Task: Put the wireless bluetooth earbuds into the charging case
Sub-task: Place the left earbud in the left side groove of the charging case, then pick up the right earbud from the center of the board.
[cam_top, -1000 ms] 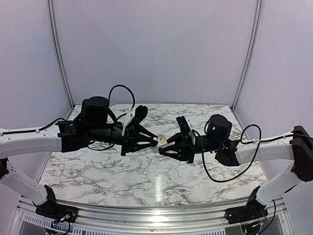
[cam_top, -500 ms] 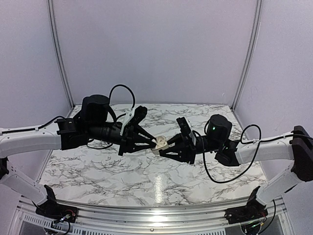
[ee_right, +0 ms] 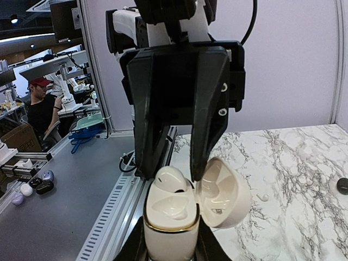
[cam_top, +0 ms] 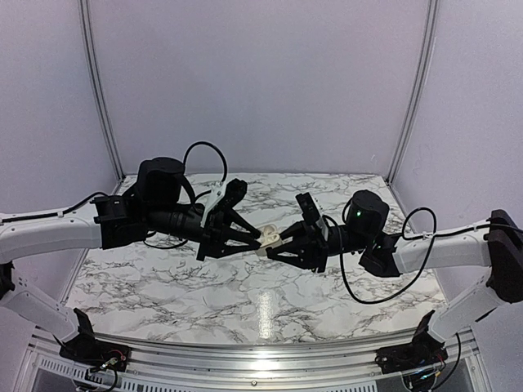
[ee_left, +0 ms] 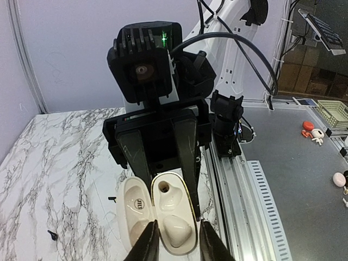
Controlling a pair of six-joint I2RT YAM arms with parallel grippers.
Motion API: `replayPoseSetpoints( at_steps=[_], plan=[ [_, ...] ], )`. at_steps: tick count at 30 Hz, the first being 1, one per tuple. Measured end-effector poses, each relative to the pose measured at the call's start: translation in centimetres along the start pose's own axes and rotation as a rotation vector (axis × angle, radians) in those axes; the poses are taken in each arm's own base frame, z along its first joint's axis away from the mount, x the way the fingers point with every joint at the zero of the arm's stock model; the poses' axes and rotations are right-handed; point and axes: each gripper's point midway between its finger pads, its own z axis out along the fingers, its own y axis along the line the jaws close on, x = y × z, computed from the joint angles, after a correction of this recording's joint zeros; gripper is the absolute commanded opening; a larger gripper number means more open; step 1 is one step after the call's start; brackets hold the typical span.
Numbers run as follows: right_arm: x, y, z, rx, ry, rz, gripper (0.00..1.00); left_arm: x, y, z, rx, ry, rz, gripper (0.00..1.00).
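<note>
A cream charging case [cam_top: 270,239] is held in mid-air above the marble table. My right gripper [ee_right: 169,247] is shut on its body [ee_right: 168,234], and its lid [ee_right: 223,190] hangs open. One cream earbud [ee_right: 169,178] sits in one socket and also shows in the left wrist view [ee_left: 178,231]. The other socket [ee_left: 163,189] is empty. My left gripper [ee_left: 178,244] is open and straddles the seated earbud. One finger is at the hinge and the other at the body's outer edge, neither touching the earbud. No black earbuds show in the case.
A small pale piece [ee_right: 262,197] and a dark round thing [ee_right: 342,185] lie on the marble table [cam_top: 245,302]. Two tiny black bits [ee_left: 53,235] lie on it below the case. The aluminium rail [ee_left: 255,206] runs along the near edge.
Both grippers stay together at the case. The left arm and the case have shifted only slightly, and the grip is unchanged.
</note>
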Motion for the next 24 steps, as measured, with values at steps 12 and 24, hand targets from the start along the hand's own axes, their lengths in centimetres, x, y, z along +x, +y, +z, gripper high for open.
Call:
replayPoseSetpoints(
  at_steps=[12,24],
  plan=[
    [-0.1,-0.3,-0.1,0.021,-0.012,-0.005,0.00,0.1,-0.2,-0.3,-0.005,0.013,-0.005,0.37],
    [0.3,-1.1,-1.5,0.060,-0.054,-0.018,0.00,-1.3,3.4,-3.9,-0.202,-0.023,-0.068,0.43]
  ],
)
